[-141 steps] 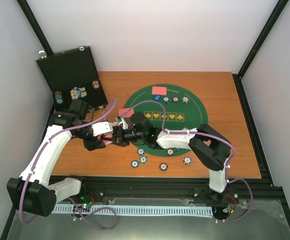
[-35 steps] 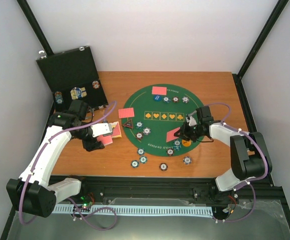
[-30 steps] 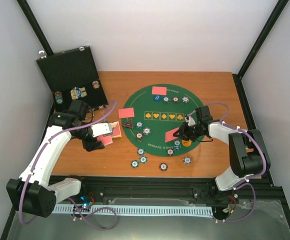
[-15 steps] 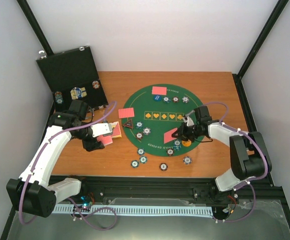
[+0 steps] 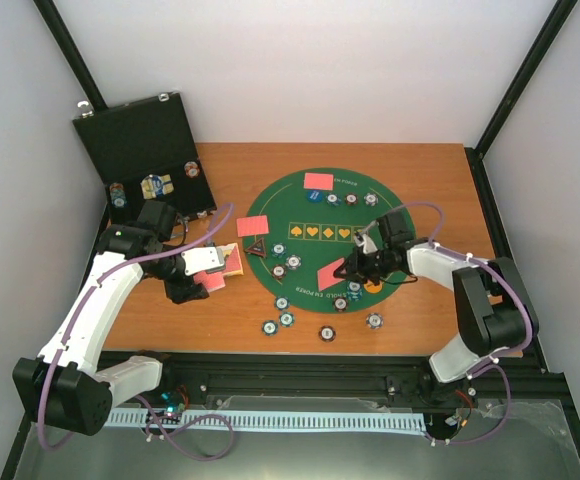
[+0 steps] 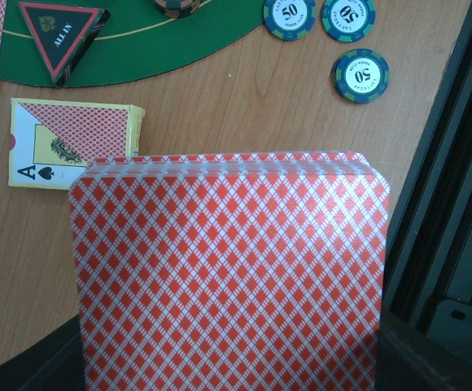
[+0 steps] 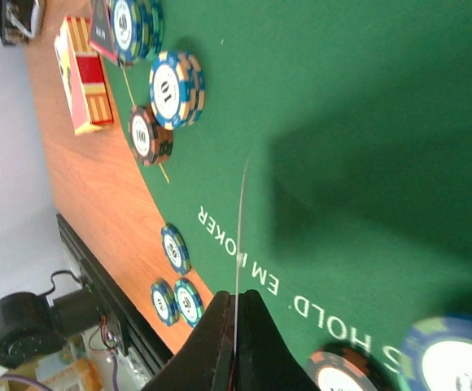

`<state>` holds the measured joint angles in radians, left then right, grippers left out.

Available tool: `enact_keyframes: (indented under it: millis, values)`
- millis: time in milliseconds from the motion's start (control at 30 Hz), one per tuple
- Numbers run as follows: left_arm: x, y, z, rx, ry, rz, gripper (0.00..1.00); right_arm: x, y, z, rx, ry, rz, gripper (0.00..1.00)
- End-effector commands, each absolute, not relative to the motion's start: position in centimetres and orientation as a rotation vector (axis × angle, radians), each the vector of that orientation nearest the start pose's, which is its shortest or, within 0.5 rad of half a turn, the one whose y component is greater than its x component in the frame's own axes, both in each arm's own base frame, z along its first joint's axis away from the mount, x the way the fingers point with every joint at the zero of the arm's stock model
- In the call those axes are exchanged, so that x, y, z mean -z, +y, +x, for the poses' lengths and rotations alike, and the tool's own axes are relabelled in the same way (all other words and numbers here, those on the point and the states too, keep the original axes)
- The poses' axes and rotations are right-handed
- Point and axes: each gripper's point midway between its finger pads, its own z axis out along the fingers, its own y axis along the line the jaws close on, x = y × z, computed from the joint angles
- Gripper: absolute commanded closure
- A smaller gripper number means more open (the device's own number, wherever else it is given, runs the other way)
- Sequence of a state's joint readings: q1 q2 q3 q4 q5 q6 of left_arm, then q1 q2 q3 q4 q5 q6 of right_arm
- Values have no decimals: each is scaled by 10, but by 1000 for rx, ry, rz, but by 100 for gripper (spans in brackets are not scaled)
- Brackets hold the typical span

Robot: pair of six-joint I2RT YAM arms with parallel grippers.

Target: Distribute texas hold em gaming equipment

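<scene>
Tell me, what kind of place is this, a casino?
Probably a robot test cell, not a casino: two white-and-black robot arms, left and right, bolted to a black metal rail; plain white walls boxing in a wooden table; a round green felt poker mat on it.

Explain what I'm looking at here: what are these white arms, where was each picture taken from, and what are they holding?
These are two robot arms bolted at the table's near edge. The wide picture looks down from above and behind them; the other two come from a camera on each wrist. On the wooden table lie a round green felt mat, poker chips, a card box, a triangle marker and an open black case. Two red cards lie face down on the mat. The left hand holds a deck of red-backed cards, which fills its wrist view. The right hand pinches a single card over the mat, seen edge-on in its own view.
</scene>
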<state>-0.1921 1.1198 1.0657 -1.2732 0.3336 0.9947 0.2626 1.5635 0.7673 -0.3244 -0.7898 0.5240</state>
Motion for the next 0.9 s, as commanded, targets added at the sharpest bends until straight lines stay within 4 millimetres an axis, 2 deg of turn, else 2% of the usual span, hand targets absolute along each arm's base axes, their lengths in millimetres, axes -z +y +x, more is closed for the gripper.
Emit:
enact_keyframes:
  millis: [0, 167, 267, 433, 733, 867]
  values:
    - [-179, -99, 196, 289, 2217, 1606, 69, -64, 214, 276, -1298, 2776, 44, 96]
    - [-180, -99, 196, 293, 2219, 1606, 69, -45, 198, 277, -1149, 2850, 89, 97]
    - [-180, -98, 196, 287, 2216, 1611, 69, -43, 189, 279, -1103, 2858, 110, 96]
    - [-180, -98, 196, 283, 2217, 1613, 69, -50, 186, 281, -1076, 2853, 79, 64]
    - [-182, -98, 197, 284, 2213, 1614, 69, -76, 170, 288, -932, 2814, 101, 59]
    - [-181, -98, 196, 284, 2211, 1617, 70, -82, 161, 291, -854, 2806, 119, 52]
